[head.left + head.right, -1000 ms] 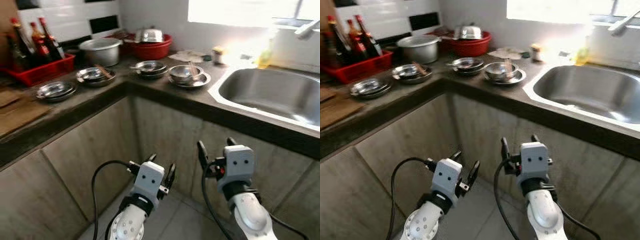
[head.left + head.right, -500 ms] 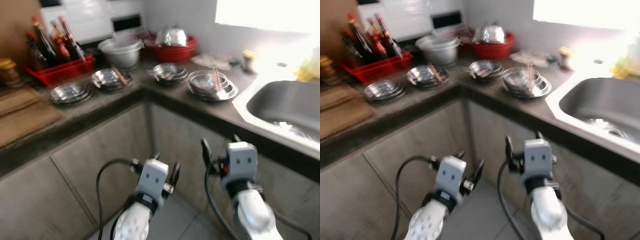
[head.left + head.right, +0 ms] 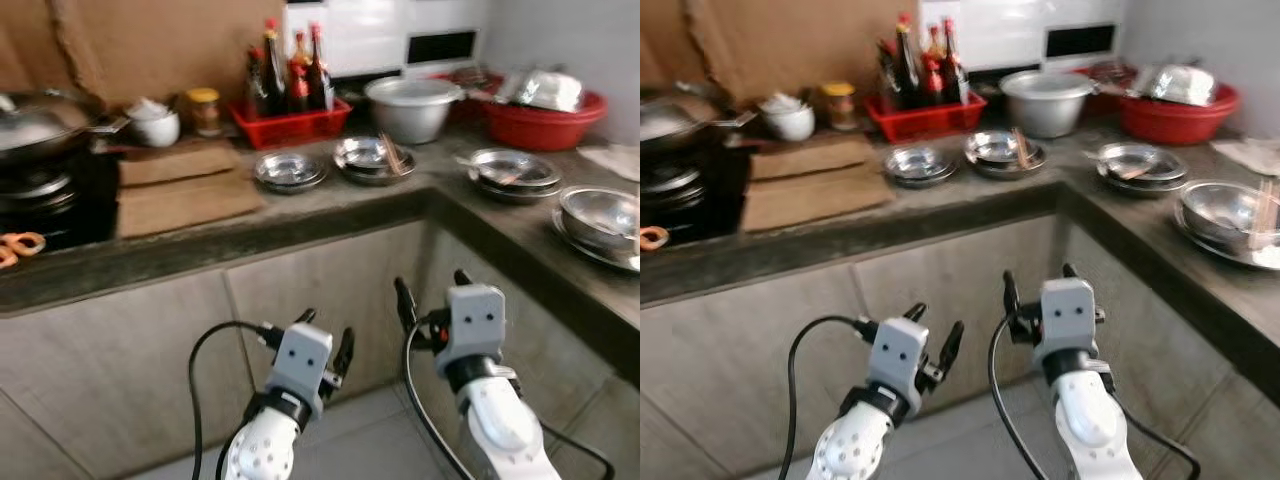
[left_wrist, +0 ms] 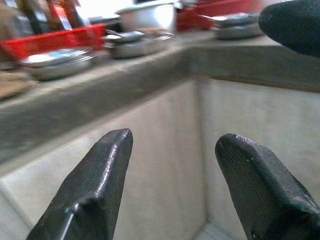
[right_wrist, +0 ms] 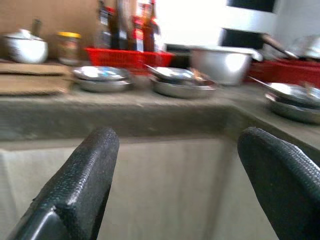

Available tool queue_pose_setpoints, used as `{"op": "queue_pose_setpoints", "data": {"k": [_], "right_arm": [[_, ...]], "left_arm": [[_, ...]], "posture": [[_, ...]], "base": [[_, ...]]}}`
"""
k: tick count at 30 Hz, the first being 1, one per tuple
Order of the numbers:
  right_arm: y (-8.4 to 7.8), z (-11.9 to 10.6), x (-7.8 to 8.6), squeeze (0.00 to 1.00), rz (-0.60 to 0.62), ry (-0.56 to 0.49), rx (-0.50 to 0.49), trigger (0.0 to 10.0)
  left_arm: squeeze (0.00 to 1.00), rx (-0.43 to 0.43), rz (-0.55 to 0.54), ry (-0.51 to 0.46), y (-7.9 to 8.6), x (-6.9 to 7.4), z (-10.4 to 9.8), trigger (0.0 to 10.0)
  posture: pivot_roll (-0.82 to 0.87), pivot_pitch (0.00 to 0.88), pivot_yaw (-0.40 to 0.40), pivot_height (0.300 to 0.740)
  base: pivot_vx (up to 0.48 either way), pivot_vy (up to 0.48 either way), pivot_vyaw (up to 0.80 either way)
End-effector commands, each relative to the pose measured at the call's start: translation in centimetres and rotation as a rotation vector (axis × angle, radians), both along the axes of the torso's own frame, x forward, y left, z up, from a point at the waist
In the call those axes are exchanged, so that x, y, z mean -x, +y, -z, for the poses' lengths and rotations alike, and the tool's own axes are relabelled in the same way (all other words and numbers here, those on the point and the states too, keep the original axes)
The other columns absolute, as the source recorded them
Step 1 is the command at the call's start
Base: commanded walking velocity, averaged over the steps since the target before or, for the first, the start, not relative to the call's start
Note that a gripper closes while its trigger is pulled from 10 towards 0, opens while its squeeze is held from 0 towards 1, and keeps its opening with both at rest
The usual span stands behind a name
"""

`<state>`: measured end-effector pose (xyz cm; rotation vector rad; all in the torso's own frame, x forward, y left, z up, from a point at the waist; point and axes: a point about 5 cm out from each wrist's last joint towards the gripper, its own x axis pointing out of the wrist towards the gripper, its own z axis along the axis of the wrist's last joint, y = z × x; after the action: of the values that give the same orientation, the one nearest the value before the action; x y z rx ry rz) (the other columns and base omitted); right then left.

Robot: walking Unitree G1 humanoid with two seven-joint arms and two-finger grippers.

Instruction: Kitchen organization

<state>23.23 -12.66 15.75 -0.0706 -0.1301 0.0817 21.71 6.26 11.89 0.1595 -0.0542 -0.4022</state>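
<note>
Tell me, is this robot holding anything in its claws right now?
Nothing is held. The left gripper and right gripper are both open, with bare cabinet front between the fingers, below the stone countertop.

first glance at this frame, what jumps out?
The L-shaped dark counter crowded with steel dishes, with a red crate of sauce bottles against the back wall and a red basin further right. In front, just above counter height, the left claw and right claw hang open and empty before the cabinet doors.
</note>
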Motion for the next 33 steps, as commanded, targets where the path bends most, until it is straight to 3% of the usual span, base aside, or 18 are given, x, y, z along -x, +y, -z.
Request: {"op": "queue_pose_setpoints", "data": {"k": [1, 5, 20, 33], "right_arm": [[0.6, -0.4, -0.2, 0.00, -0.022, -0.012, -0.015, 10.0], [0.6, -0.3, -0.3, 0.00, -0.023, -0.011, -0.025, 10.0], [0.1, 0.3, -0.4, 0.00, -0.025, 0.015, -0.008, 10.0], [-0.3, -0.8, -1.6, 0.00, -0.061, -0.028, 0.007, 10.0]], "left_arm": [[0.00, -0.016, -0.019, -0.012, 0.6, -0.2, -0.2, 10.0], [0.00, -0.016, -0.019, -0.011, 0.6, -0.2, -0.1, 10.0], [0.00, -0.014, -0.022, -0.015, 0.6, -0.2, -0.2, 10.0], [0.00, -0.013, -0.020, -0.015, 0.6, -0.3, -0.1, 10.0]], "posture": [[0.19, 0.000, -0.044, 0.740], [0.19, 0.000, -0.045, 0.740], [0.19, 0.000, -0.046, 0.740], [0.19, 0.000, -0.051, 0.740]], "base": [[0.281, 0.000, 0.80], [0.282, 0.000, 0.80], [0.293, 0.000, 0.00], [0.296, 0.000, 0.00]]}}
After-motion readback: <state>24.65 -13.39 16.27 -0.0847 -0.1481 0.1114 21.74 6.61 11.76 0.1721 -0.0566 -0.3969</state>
